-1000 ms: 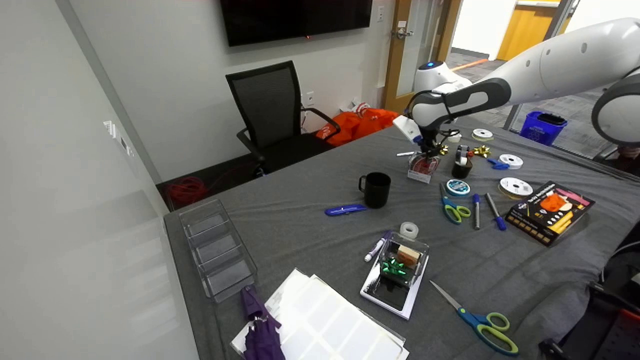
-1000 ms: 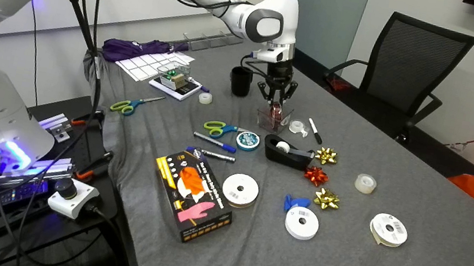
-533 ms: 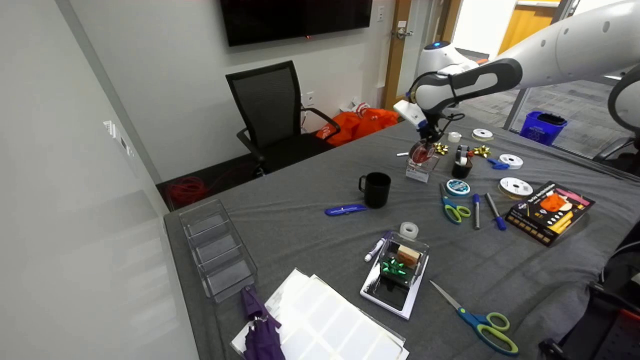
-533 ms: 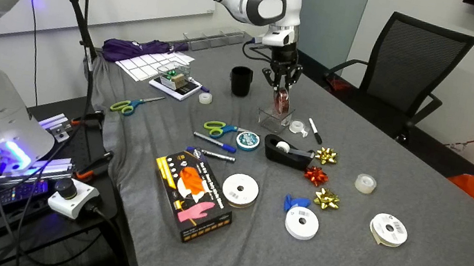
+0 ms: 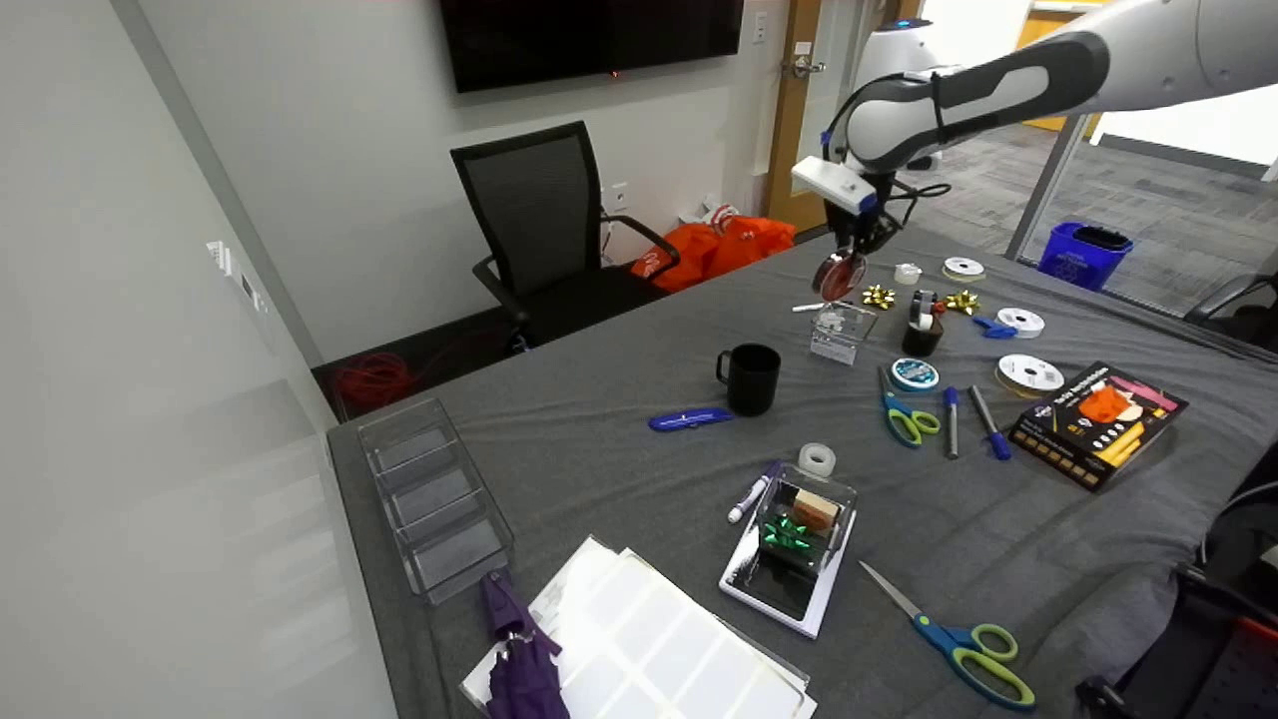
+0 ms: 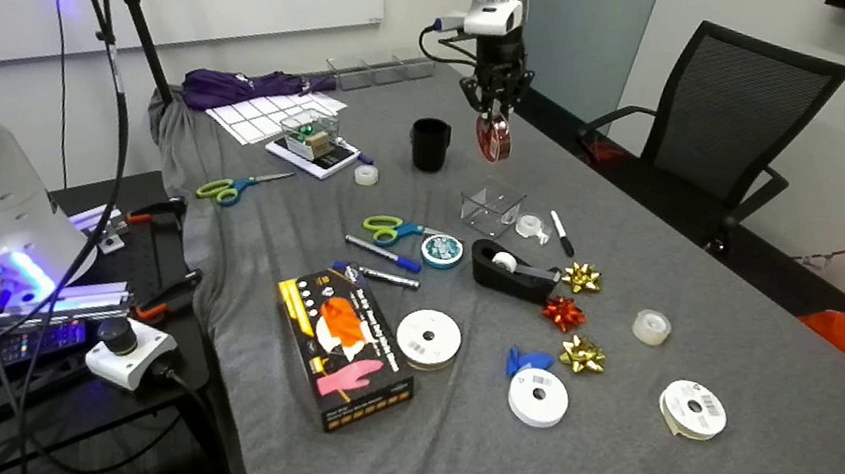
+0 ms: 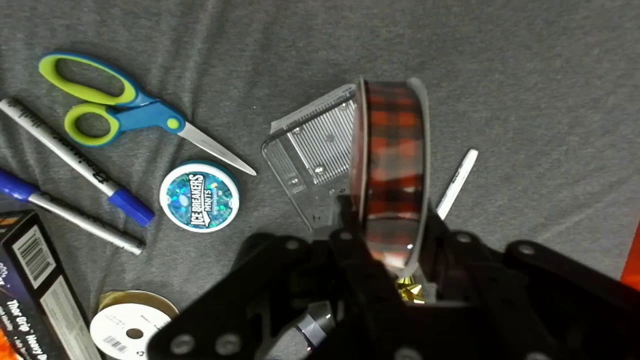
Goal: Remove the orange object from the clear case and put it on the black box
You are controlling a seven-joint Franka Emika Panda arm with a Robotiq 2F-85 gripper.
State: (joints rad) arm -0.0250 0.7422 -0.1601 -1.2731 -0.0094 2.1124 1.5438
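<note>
The orange object is a spool of red-orange and black plaid ribbon [image 5: 839,276], also in the other exterior view [image 6: 494,139] and the wrist view [image 7: 395,155]. My gripper [image 6: 492,114] is shut on the spool's upper edge and holds it upright in the air. The clear case [image 6: 490,212] stands empty on the table below it; the spool hides part of the case [image 7: 320,145] in the wrist view. The black box [image 6: 344,348], with orange, pink and yellow print, lies flat nearer the robot base; its corner shows in the wrist view [image 7: 42,280].
Scissors [image 6: 402,231], a mint tin [image 6: 442,250], markers [image 6: 384,254] and a black tape dispenser [image 6: 512,274] lie between case and box. A white ribbon spool [image 6: 428,339] touches or nearly touches the box. A black mug [image 6: 429,145] stands beyond the case.
My gripper has risen and lifted the plaid spool up out of the clear case. The case has stayed in place on the table.
</note>
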